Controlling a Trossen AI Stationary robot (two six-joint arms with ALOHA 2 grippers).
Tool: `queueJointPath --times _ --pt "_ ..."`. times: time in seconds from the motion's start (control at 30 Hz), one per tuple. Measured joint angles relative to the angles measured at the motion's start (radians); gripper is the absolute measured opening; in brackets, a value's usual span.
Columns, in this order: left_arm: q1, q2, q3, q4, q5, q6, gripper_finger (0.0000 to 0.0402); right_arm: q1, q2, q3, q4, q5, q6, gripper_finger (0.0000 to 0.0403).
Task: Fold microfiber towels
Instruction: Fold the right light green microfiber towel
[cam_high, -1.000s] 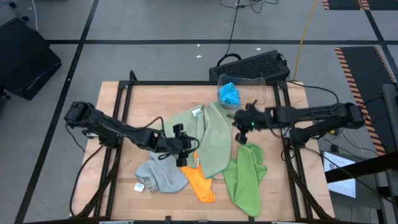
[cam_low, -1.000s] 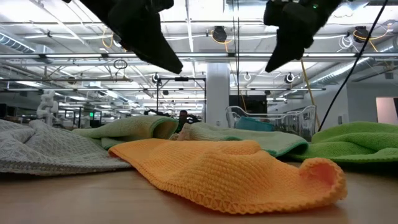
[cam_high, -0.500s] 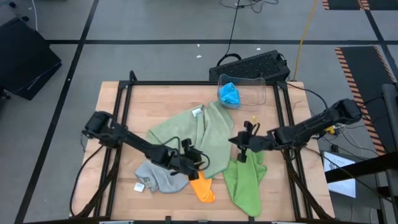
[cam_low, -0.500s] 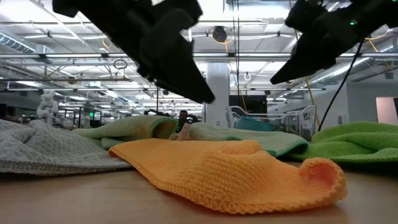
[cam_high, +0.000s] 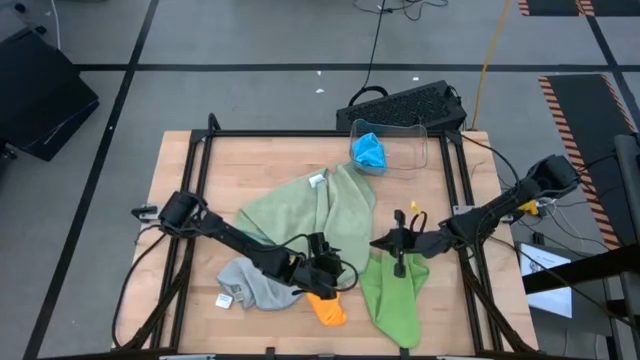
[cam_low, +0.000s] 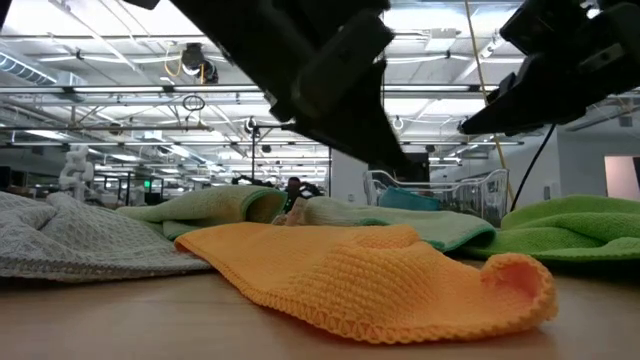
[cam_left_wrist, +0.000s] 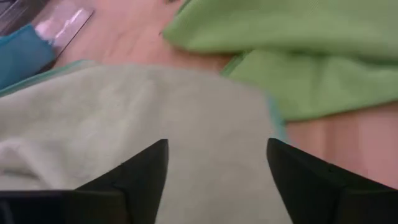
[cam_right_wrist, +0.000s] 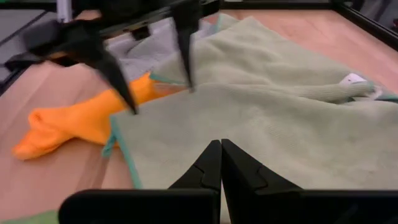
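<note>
**A:** What worries you most here?

**B:** The pile itself. The sage green towel (cam_high: 320, 215) lies spread across the middle of the wooden table (cam_high: 180, 180), and its near corner overlaps the orange towel (cam_high: 325, 305), which is bunched between the grey towel (cam_high: 255, 285) and the lime green towel (cam_high: 395, 295). A pinch that goes too deep at that corner could, I think, catch the orange cloth along with the sage one and drag both.

**A:** And the arms?

**B:** They meet over the same spot. The left gripper (cam_high: 325, 272) hangs just above the sage towel's near corner, and the right gripper (cam_high: 392, 243) sits close beside it at the seam between sage and lime. If both reach in together, they may knock fingers or pull the cloth against each other.

**A:** How are they posed?

**B:** The left arm stretches low across the table from its left edge, wrist tipped down, fingers (cam_left_wrist: 146, 168) spread wide with only sage cloth showing between them, gripping nothing. The right arm comes in from the right edge, also low, its fingers (cam_right_wrist: 214, 165) pressed together and empty, pointing at the sage towel's edge.

**A:** Anything smaller?

**B:** The bright blue towel (cam_high: 368, 152) sits crumpled in the clear bin (cam_high: 415, 135) at the far side, well apart. The white tag (cam_high: 317, 181) on the sage towel's far edge might snag a fold.
</note>
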Motion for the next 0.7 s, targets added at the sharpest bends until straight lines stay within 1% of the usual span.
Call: queueJointPath --times 0.13,0.27,0.4,0.47,0.5,0.57,0.63,0.7 --pt "0.000 0.000 -0.004 -0.055 -0.001 0.010 0.0315 0.026 0.036 0.000 0.057 -0.002 -0.017 0.0000" --pt "0.002 0.001 -0.020 -0.047 0.050 0.011 0.0320 0.040 0.075 -0.001 0.081 -0.004 -0.015 0.0000" --pt "-0.033 0.001 -0.020 0.039 0.125 0.012 0.0305 0.056 0.103 -0.001 0.072 -0.006 0.020 0.0000" --pt "-0.063 0.001 -0.020 0.091 0.134 0.024 0.0292 0.071 0.108 -0.001 0.053 -0.008 0.033 0.0000" --pt "-0.076 0.001 -0.020 0.103 0.131 0.027 0.0286 0.080 0.108 -0.001 0.037 -0.009 0.041 0.0000" --pt "-0.095 0.013 -0.019 0.104 0.092 0.026 0.0275 0.097 0.103 -0.001 0.010 -0.008 0.061 0.0000" --pt "-0.105 0.031 -0.020 0.063 0.047 0.025 0.0265 0.112 0.100 -0.001 0.002 -0.009 0.085 0.0000" --pt "-0.105 0.046 -0.021 0.050 0.050 0.024 0.0258 0.127 0.100 -0.001 0.004 -0.008 0.100 0.0000"
